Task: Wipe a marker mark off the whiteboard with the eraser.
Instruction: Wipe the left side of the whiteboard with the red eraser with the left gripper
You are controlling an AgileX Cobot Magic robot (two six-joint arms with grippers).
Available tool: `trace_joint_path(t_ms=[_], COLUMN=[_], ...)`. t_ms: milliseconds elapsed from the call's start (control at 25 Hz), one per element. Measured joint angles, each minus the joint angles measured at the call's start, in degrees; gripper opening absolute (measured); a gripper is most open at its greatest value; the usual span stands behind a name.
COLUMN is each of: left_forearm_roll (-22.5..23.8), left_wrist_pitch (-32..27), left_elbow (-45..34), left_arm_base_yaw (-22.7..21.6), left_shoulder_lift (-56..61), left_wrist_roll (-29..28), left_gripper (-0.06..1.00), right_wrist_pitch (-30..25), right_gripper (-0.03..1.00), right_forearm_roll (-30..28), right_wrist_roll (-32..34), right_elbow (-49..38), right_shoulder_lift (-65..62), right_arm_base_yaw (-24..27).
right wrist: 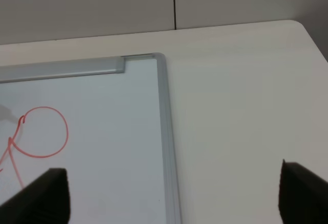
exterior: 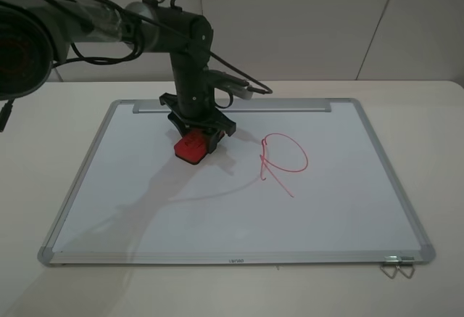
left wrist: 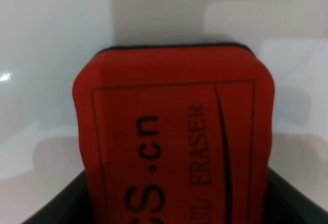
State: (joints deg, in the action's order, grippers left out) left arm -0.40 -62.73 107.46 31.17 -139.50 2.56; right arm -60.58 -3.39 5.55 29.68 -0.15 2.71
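Looking down on a large rectangular whiteboard (exterior: 326,215) with a silver metal frame, lying flat on a pale beige table (exterior: 435,136). Clamping a small red oblong eraser (exterior: 192,148) with black lettering and a dark felt sole between the black jaws of the left gripper (exterior: 196,137), pinching its two long sides. Holding it low over the far, left-of-centre part of the board, just on the near side of the silver bar strip (exterior: 304,105) along the far edge and well inside the left frame rail. Not telling from these views whether the felt is pressing on the surface or hanging just above it. Filling the left wrist view with the red top face, plain white board lying beyond its rounded end. Leaving a gap of plain white between the eraser and a red hand-drawn loop with a long slanted stroke (exterior: 284,159), sitting right of centre and well apart from every rail. Leaving a broad white stretch toward the near edge, down to the small wire clips (exterior: 397,268) at the near right corner. Hovering the right gripper (right wrist: 174,196) with fingers (right wrist: 46,198) spread wide, grasping nothing, well back from the far right corner, with table running on beyond it.
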Motion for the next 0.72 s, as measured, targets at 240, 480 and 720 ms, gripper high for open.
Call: trace_joint_path(t_ms=[240,480,720], left_forearm_roll=[1.2,3.9,4.6], left_wrist_pitch=[-1.6,-0.9,1.2], left_elbow=[-4.9,-14.2,-18.4], left_arm_base_yaw=[-2.0,-3.6,-4.8], left_shoulder_lift=[3.0,8.4,17.0], left_wrist_roll=[-0.6,-1.8,-4.3], left_gripper=[0.57,0.57,0.57], right_wrist_pitch=[0.0,0.0,0.0], right_gripper=[0.72,0.72,0.72], right_forearm_roll=[0.0,0.0,0.0], right_wrist_roll=[0.0,0.0,0.0], right_elbow=[0.0,0.0,0.0], right_shoulder_lift=[0.0,0.0,0.0], right_arm_base_yaw=[0.0,0.0,0.0])
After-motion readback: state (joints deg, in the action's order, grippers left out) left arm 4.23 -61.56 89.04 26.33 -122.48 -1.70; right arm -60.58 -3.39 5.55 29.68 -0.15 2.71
